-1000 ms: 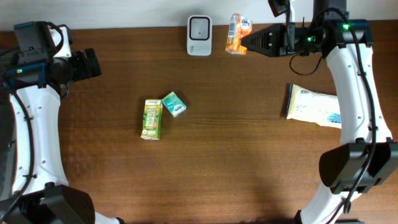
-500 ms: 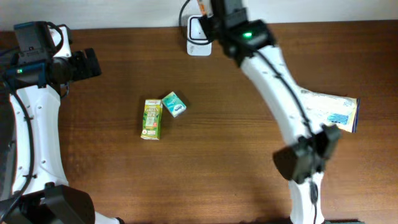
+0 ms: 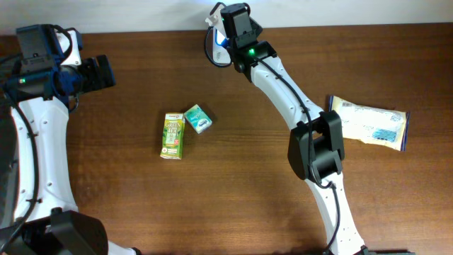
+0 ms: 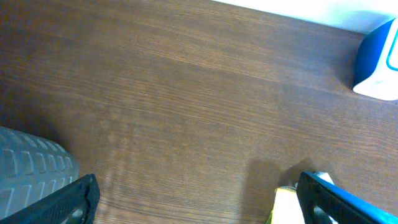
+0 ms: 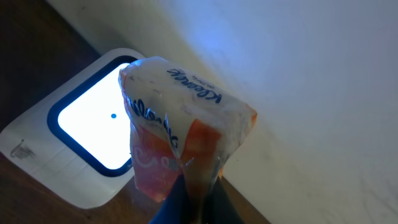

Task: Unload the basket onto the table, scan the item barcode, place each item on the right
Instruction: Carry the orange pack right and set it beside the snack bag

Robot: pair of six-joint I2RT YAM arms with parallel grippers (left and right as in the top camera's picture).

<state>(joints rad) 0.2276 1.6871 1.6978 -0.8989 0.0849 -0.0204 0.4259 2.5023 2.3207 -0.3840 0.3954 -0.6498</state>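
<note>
My right jaws pinch one tissue pack (image 5: 180,130) by one scanner (image 5: 87,149); left jaws gape; bench (image 3: 248,184) holds one carton (image 3: 173,135), one box (image 3: 198,118).

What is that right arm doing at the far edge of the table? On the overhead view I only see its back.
Observer: The right fingers are shut on an orange-and-white Kleenex tissue pack, pinching its lower end.
Operator: What is it holding the pack up to?
Observer: A white scanner. Its window glows white inside a blue frame, right behind the pack.
Operator: And is the left arm carrying anything?
Observer: No. Its wrist camera shows the left fingers wide open over the bare wooden table, with nothing between them.
</note>
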